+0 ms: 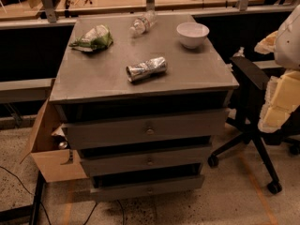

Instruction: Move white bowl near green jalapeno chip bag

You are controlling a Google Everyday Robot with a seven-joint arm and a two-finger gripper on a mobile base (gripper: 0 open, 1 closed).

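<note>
Closest sit grey metal drawers (147,130) under the grey worktop (93,86). Small round white bowl (192,34) stands back right, well apart from the wrinkly green jalapeno chip bag (92,38) at back left. Between them lies a clear plastic bottle (142,24), a silver can nearer front; a low carry could knock either, rolling the bottle. The hand is partly in frame at the right edge, and it is open

On the cabinet top (93,81): chip bag (93,38) back-left, bottle (142,24) back-centre, bowl (192,34) back-right, silver can (146,69) mid-front; hand (280,86) beyond its right side.
</note>
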